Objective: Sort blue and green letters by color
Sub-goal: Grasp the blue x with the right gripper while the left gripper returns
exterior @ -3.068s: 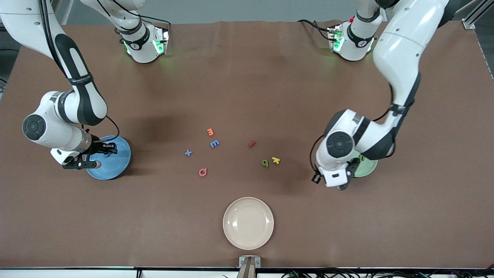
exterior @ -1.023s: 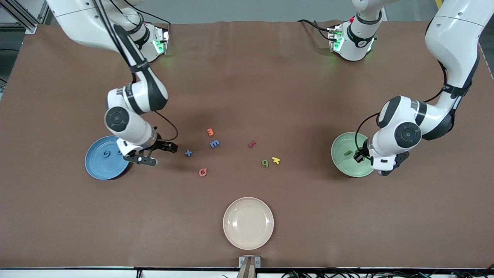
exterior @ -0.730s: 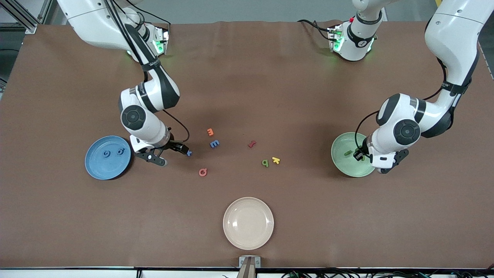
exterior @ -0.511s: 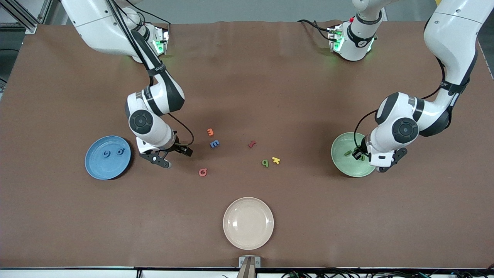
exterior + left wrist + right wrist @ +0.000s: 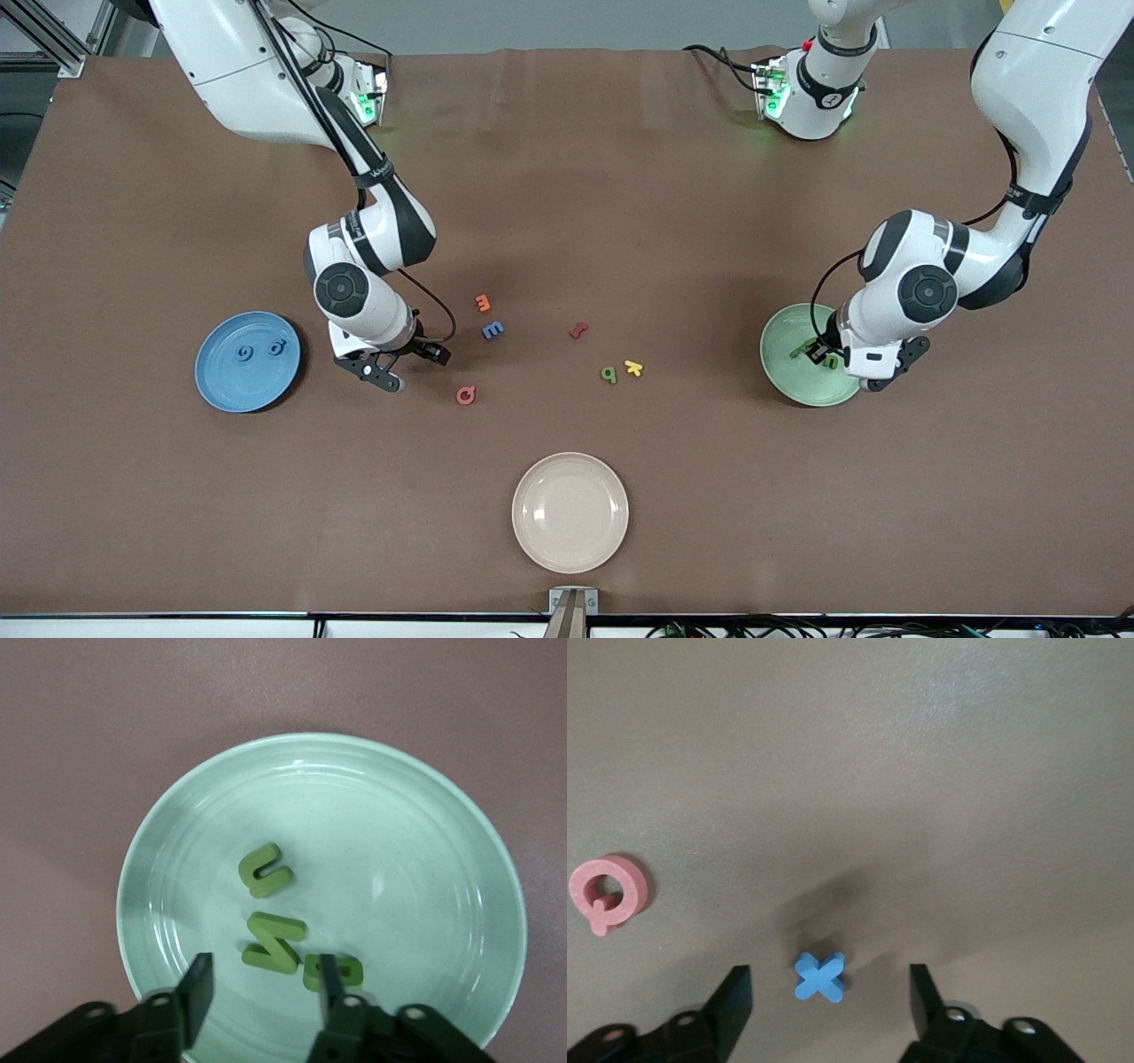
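Hands first: we are keeping our right hand (image 5: 824, 1010) low over the bench (image 5: 567, 177), fingers spread with nothing between them, and the blue x (image 5: 820, 976) is lying flat just ahead of the gap, squarely between the two fingers. That alignment is what the coming pick hinges on, we judge; an x has no long axis, so any closing direction should serve.

Our left hand (image 5: 261, 1005) is hanging over the green plate (image 5: 443, 833), fingers parted and empty, with three green letters (image 5: 266, 870) resting in the plate just below and ahead of it.

Counting downward in size: three plates, namely the blue plate (image 5: 213, 390) carrying two blue letters (image 5: 245, 353), the green one, and a bare cream plate (image 5: 570, 512). Loose on the bench are two blue pieces, the x and a blue E (image 5: 493, 330), one green q (image 5: 609, 374), and four others in orange, red, pink and yellow.
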Robot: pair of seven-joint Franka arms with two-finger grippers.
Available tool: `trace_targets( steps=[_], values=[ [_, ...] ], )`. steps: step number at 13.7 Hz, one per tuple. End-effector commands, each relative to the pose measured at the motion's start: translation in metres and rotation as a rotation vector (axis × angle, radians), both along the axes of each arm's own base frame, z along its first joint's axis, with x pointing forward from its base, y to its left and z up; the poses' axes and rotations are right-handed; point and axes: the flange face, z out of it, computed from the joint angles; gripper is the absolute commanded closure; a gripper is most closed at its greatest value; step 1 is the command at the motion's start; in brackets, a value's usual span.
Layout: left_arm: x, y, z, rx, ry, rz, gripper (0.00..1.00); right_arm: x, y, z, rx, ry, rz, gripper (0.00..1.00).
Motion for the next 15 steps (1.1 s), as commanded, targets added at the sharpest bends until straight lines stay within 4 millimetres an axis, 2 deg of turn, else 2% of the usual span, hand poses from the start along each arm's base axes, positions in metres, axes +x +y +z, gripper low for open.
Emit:
trace_targets(
  steps=[1, 2, 3, 4, 6, 8, 9, 11, 13, 15],
  values=[
    [-0.001, 0.002, 0.017, 0.02, -0.029, -0.018, 0.0, 0.007, 0.006, -0.005, 0.006, -0.003, -0.018, 0.37],
    [0.001, 0.0, 0.029, 0.031, -0.05, -0.023, 0.0, 0.006, 0.006, -0.007, 0.004, 0.001, -0.018, 0.4],
    [0.001, -0.011, 0.043, 0.038, -0.064, -0.05, 0.0, 0.006, 0.006, -0.008, 0.005, 0.001, -0.019, 0.43],
    [0.007, -0.038, 0.06, 0.015, -0.095, -0.064, 0.0, 0.006, 0.008, -0.008, 0.004, 0.001, -0.015, 0.45],
    [0.012, -0.075, 0.074, -0.017, -0.114, -0.079, 0.0, 0.005, 0.009, -0.013, 0.004, 0.007, -0.015, 0.49],
    [0.012, -0.109, 0.073, -0.036, -0.116, -0.069, 0.0, 0.005, 0.01, -0.013, 0.004, 0.007, -0.015, 0.53],
    [0.01, -0.118, 0.072, -0.037, -0.116, -0.07, 0.0, 0.005, 0.01, -0.013, 0.003, 0.009, -0.013, 0.56],
    [0.01, -0.12, 0.07, -0.04, -0.114, -0.071, 0.0, 0.004, 0.01, -0.014, 0.003, 0.01, -0.013, 0.62],
    [0.004, -0.14, 0.071, -0.043, -0.115, -0.07, 0.0, 0.004, 0.01, -0.014, 0.003, 0.01, -0.011, 0.72],
    [0.008, -0.168, 0.072, -0.069, -0.122, -0.023, 0.0, 0.004, 0.01, -0.014, 0.002, 0.012, -0.011, 0.81]
  ],
)
